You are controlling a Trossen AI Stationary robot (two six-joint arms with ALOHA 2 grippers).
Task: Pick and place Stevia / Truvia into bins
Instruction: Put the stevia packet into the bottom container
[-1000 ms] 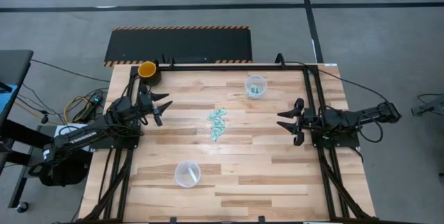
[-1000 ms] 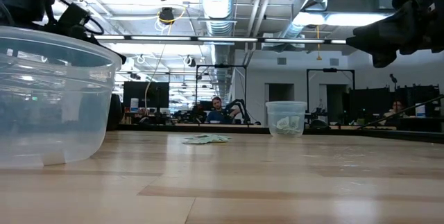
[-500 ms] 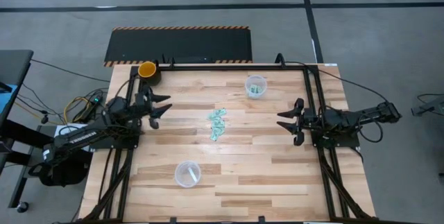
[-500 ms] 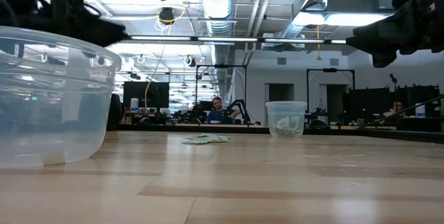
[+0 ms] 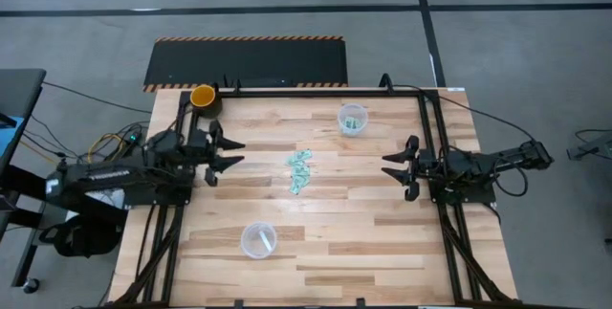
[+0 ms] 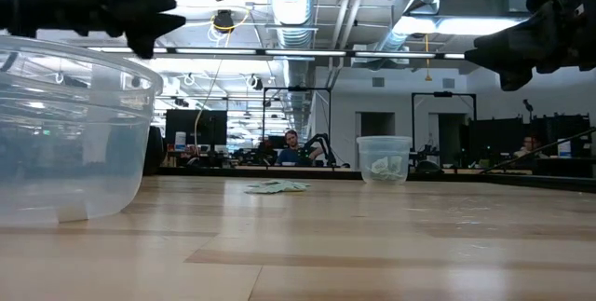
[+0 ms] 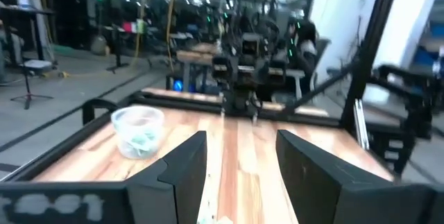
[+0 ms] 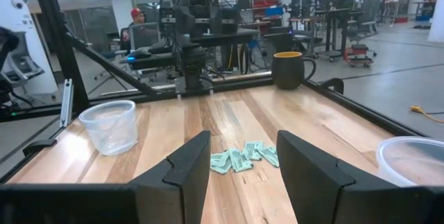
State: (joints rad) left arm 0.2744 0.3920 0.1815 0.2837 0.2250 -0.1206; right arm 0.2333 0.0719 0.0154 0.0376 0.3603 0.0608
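Note:
The Stevia packets (image 5: 300,170) lie in a small mint-green and white heap on the middle of the table, also seen in the right wrist view (image 8: 244,157) and the low view (image 6: 277,186). One clear cup (image 5: 353,118) stands near the far edge with packets inside (image 7: 139,130). The other clear cup (image 5: 258,239) stands toward the near edge (image 6: 65,133). My left gripper (image 5: 229,153) hovers open to the left of the heap, pointing right. My right gripper (image 5: 387,167) hovers open to the right of the heap, pointing left.
A yellow-orange cup (image 5: 203,97) with a dark base stands at the table's far left corner, behind my left arm. A dark frame (image 5: 421,89) runs along the table's far and side edges. Bare wood lies between each gripper and the heap. People sit in the room beyond (image 6: 292,147).
My left arm has swung round: its gripper, which slanted toward the near right, now points level toward the table's right and sits a little closer to the heap of packets. It stays open. My right arm, the packets and the cups have kept still.

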